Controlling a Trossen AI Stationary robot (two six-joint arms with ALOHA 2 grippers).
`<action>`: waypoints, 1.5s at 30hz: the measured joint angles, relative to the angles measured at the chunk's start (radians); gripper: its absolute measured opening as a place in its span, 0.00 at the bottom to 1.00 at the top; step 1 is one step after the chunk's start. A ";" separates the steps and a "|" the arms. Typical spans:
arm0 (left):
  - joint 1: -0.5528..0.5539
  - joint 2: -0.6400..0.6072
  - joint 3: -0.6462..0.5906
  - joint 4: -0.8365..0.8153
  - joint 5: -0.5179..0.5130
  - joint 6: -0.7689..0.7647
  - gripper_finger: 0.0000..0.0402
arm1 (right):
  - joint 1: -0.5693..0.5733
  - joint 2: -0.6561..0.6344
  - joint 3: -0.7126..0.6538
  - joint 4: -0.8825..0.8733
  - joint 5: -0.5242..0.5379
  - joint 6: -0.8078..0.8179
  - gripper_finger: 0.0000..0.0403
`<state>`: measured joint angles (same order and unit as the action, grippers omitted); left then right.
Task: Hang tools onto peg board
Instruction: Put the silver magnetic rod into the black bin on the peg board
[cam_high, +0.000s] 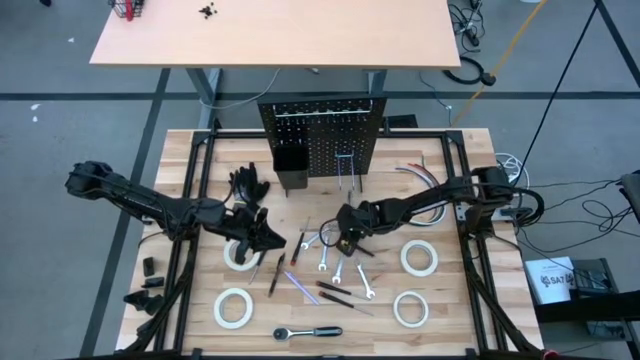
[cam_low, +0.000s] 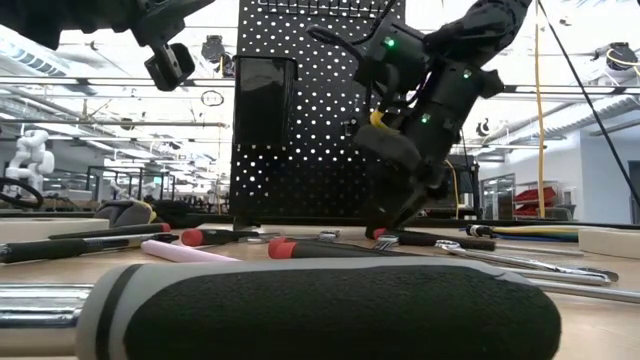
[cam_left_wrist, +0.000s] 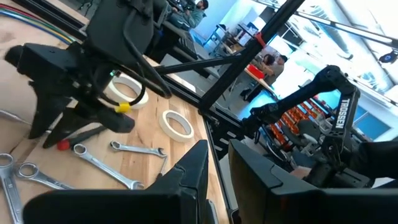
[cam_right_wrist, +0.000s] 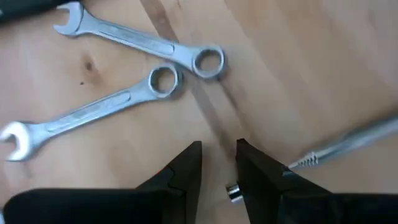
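The right gripper (cam_right_wrist: 218, 163) is held low over the surface (cam_high: 450, 300), its jaws parted only by a narrow gap with nothing seen between them. Just beside one fingertip a small silver bit (cam_right_wrist: 234, 192) and a thin metal shaft (cam_right_wrist: 348, 146) are seen; whether either is touched cannot be told. Two wrenches (cam_right_wrist: 140, 40) lie close ahead, ring ends almost meeting. A grasp could be spoiled here, it is judged, because a descent so close to the shaft could knock it or roll it aside.

The left gripper (cam_left_wrist: 217, 165) is held above a tape roll (cam_high: 240, 254) on its own side; a slim gap is shown between its jaws and nothing is gripped. A collision between the arms is possible, since both are crowded toward the middle.

Counted from above: four white tape rolls; about five wrenches (cam_high: 338, 268) in the middle, though overlaps leave the number uncertain; several slim screwdrivers (cam_high: 277, 272), not countable with confidence; one ratchet (cam_high: 308, 332) near the front edge. The peg board (cam_high: 322, 135) is stood upright at the far edge with one black bin (cam_high: 291, 165) and wire hooks (cam_high: 346, 165). No tool is visibly hung yet. Black gloves (cam_high: 249, 183) lie near the bin.
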<state>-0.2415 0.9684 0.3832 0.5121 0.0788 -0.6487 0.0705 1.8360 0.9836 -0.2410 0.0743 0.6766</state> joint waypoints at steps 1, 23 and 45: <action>-0.004 0.000 0.000 0.000 0.000 0.000 0.16 | 0.008 -0.009 -0.001 -0.012 0.000 0.033 0.23; -0.017 0.000 0.000 -0.008 -0.002 0.010 0.16 | 0.083 -0.069 -0.004 -0.156 0.439 0.395 0.23; -0.016 0.000 0.000 -0.006 -0.009 0.001 0.16 | 0.122 0.062 0.002 -0.169 0.397 0.424 0.04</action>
<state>-0.2577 0.9680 0.3832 0.5060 0.0700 -0.6476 0.1921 1.8983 0.9859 -0.4102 0.4713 1.1006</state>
